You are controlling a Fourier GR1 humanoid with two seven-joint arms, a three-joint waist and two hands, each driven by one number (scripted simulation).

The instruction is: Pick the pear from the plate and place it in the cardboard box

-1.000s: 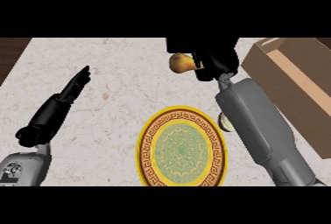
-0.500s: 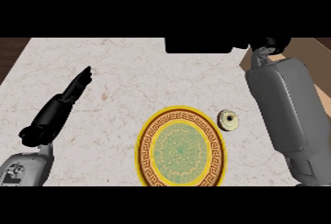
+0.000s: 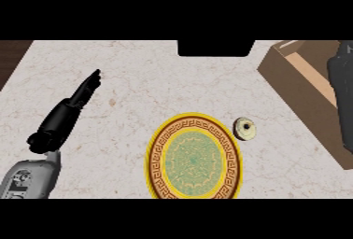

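One grey left forearm comes in at the lower left corner. The yellow-rimmed plate lies near the lower edge at centre, with its patterned face bare. Just beside its far right rim, apart from it, a small pale ring-shaped thing rests on the marble counter. Farther up on the left, the left hand lies along the counter with its fingers straight and together, pointing away and slightly right, holding nothing. It has shifted slightly to the right since half a second ago.

On the right stands the cardboard box, its open top showing a lighter inside. Half a second ago the right forearm crossed in front of this box and hid it. Now that arm has swung out to the view's right edge, above the box's far side. The dark right hand is cut by the frame, and whether it holds anything cannot be told.

The pear, carried above the counter a second ago, shows nowhere now. Where it lies, which way it points and how its long axis runs cannot be told. A black slab sits at the counter's far edge.
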